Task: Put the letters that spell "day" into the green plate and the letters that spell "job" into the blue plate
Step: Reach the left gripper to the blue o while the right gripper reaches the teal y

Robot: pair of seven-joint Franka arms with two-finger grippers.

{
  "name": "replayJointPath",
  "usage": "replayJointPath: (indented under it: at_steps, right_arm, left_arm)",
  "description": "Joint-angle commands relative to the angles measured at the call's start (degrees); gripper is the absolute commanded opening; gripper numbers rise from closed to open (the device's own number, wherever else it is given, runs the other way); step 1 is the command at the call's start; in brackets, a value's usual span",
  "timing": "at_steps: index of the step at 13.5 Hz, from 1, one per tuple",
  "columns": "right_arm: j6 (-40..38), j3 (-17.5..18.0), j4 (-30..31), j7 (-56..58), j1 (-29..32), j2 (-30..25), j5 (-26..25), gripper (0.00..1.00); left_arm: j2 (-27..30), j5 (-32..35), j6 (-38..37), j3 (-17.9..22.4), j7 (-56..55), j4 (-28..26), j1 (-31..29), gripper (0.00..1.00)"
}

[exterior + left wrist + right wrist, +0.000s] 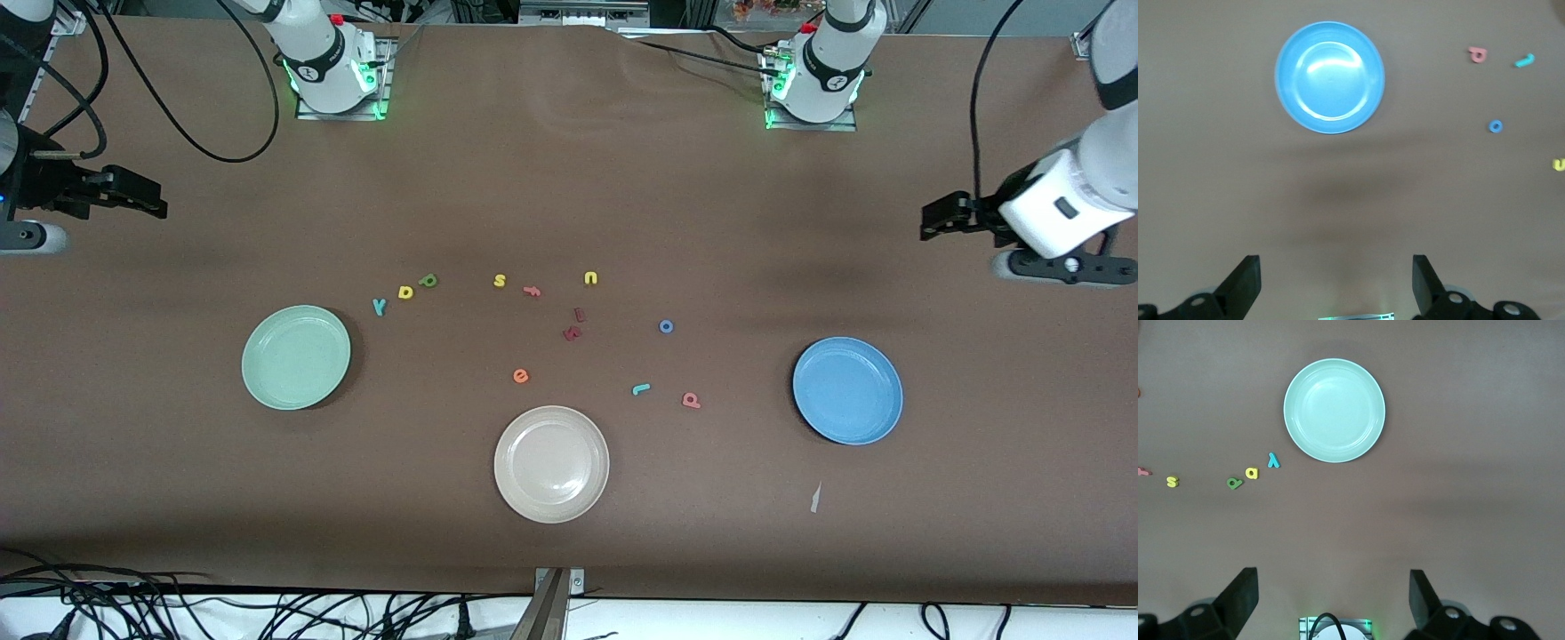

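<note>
Letters lie scattered on the brown table (569, 196) around one landmark, the cream plate (551, 463), which sits nearest the front camera. Green plate (296, 356) lies toward the right arm's end of the table from the cream plate and slightly farther from the camera; it holds nothing. Blue plate (847, 390) lies toward the left arm's end from the cream plate, also bare. Teal y (379, 307), yellow a (405, 292) and green d (428, 281) form a short row farther from the camera than the cream plate, just beside the green plate's rim. Blue o (666, 326), teal j (641, 388) and pink b (691, 400) lie apart from one another between the cream plate and the blue plate, the o farthest from the camera. Yellow s (500, 281), yellow u (590, 278), an orange e (521, 376) and dark red letters (573, 325) lie farther from the camera than the cream plate. Left gripper (933, 220) moves raised at the left arm's end of the table, fingers spread wide, holding nothing. Right gripper (151, 200) waits raised at the right arm's end, fingers likewise spread and holding nothing.
</note>
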State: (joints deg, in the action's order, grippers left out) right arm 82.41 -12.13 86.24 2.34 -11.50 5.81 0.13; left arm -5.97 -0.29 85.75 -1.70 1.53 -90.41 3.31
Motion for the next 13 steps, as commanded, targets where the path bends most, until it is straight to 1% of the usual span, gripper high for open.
replayJointPath:
  at_steps: [1,3,4,6,7,8,9,11,12,13]
  right_arm:
    - [-0.3,0.0,-0.9,-0.6,0.1,1.0,1.2,1.00]
    - [-0.3,-0.1,-0.9,-0.5,0.4,2.2,2.0,1.00]
    - [-0.3,-0.1,-0.9,-0.6,0.3,2.5,2.0,1.00]
    - [-0.4,-0.1,-0.8,-1.5,0.3,2.9,2.0,1.00]
    - [-0.3,-0.1,-0.8,-2.2,0.4,3.0,2.1,1.00]
    - [-0.2,0.0,-0.8,-2.8,0.5,3.0,2.2,1.00]
    - [-0.2,-0.1,-0.8,-3.0,0.5,3.2,2.9,1.00]
    - [0.8,0.1,-0.5,-5.8,0.4,4.5,3.4,1.00]
    - [3.3,0.3,1.2,-7.8,0.4,4.3,3.5,1.00]
    - [6.2,0.3,3.6,-8.5,0.3,4.0,3.5,1.00]
  left_arm:
    - [-4.7,-0.7,0.5,-0.5,0.6,2.2,2.1,1.00]
    - [-8.7,-3.0,6.2,-0.8,0.2,3.0,3.8,1.00]
    - [-11.8,-4.2,8.6,-1.3,0.1,3.0,5.5,1.00]
    - [-16.5,-4.7,14.0,-1.4,-0.6,3.0,8.6,1.00]
    - [-18.7,-4.8,15.9,-1.4,-3.0,3.0,10.6,1.00]
    - [-20.9,-4.7,17.6,-1.4,-8.2,3.0,12.7,1.00]
    - [-22.6,-4.1,19.9,-1.3,-12.3,3.0,13.6,1.00]
    - [-24.3,-4.6,22.3,-1.6,-14.3,2.4,16.2,1.00]
    - [-25.4,-4.8,24.1,-1.6,-16.0,2.0,16.7,1.00]
    - [-26.1,-4.9,27.1,-1.6,-21.0,1.0,17.8,1.00]
